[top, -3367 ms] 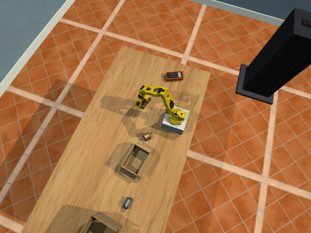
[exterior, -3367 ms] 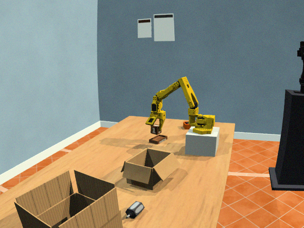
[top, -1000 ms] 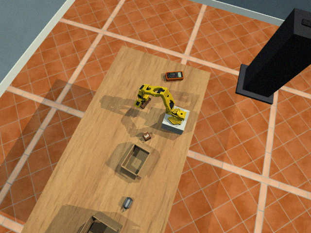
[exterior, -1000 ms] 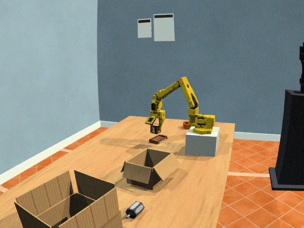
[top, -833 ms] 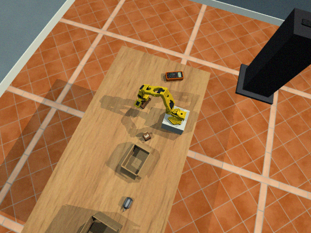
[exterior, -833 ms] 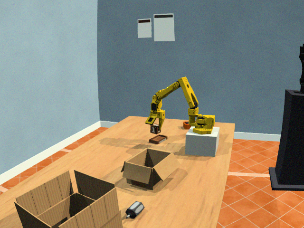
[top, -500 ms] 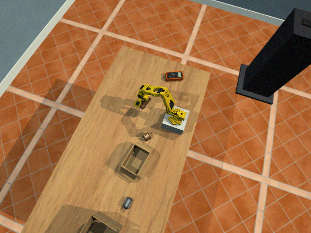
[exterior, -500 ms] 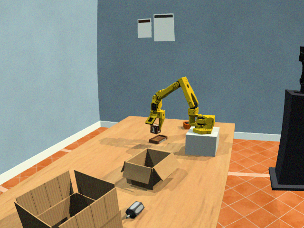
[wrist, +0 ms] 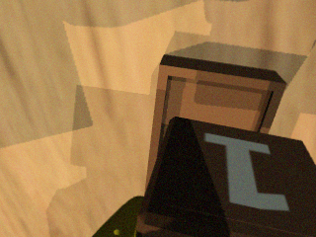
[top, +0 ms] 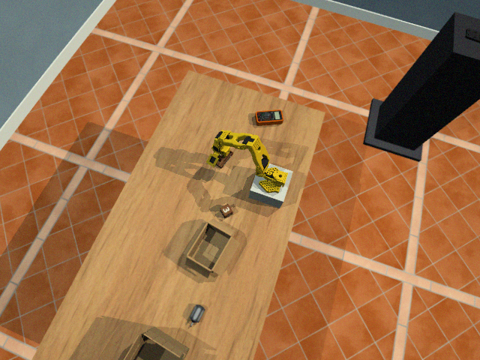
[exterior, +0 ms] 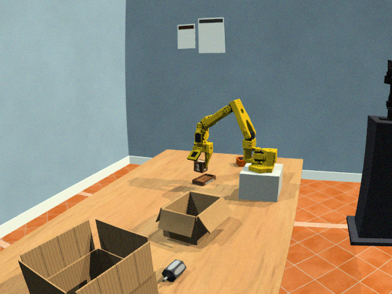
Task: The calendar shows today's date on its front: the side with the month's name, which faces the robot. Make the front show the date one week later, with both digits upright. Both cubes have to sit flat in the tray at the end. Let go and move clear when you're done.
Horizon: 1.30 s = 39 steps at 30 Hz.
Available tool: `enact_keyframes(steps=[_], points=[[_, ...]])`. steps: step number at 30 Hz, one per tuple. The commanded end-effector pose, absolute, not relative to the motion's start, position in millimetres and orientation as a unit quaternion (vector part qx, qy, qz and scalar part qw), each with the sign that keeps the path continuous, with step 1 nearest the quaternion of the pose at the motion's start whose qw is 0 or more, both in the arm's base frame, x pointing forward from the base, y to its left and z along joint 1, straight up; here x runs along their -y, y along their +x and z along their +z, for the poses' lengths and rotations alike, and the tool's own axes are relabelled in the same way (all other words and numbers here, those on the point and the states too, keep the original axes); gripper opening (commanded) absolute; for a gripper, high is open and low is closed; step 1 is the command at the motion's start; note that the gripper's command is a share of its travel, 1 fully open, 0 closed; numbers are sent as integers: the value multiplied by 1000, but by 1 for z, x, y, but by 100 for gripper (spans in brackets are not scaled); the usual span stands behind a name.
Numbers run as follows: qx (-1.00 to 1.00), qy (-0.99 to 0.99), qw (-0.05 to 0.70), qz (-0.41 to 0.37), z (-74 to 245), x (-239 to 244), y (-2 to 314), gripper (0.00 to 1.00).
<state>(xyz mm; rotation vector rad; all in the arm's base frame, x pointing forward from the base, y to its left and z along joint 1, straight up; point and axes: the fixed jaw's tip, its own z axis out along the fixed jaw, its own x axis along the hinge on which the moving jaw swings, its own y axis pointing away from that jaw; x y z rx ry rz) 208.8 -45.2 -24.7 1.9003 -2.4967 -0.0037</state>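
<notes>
My gripper (exterior: 200, 164) is shut on a dark brown cube (exterior: 199, 165) with a pale "1" on one face. It holds the cube in the air above the brown calendar tray (exterior: 203, 179). In the wrist view the cube (wrist: 232, 183) fills the lower right and the empty tray (wrist: 217, 101) lies just beyond it on the table. A second brown cube (top: 226, 210) showing "3" on top sits on the table away from the tray, between the arm's base and the open box. In the overhead view the gripper (top: 217, 157) covers most of the tray (top: 223, 158).
An open cardboard box (exterior: 193, 216) stands in front of the tray. A larger box (exterior: 91, 262) is at the near left. A small grey canister (exterior: 173, 269) lies near it. An orange multimeter (top: 268, 116) lies behind the arm's white base block (exterior: 260, 182).
</notes>
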Motion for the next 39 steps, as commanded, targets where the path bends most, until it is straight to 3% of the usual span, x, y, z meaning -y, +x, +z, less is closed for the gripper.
enact_keyframes(steps=[1,39], points=[[795,606,3,-3,-24,46,207,0],[796,606,3,-3,-32,46,206,0]])
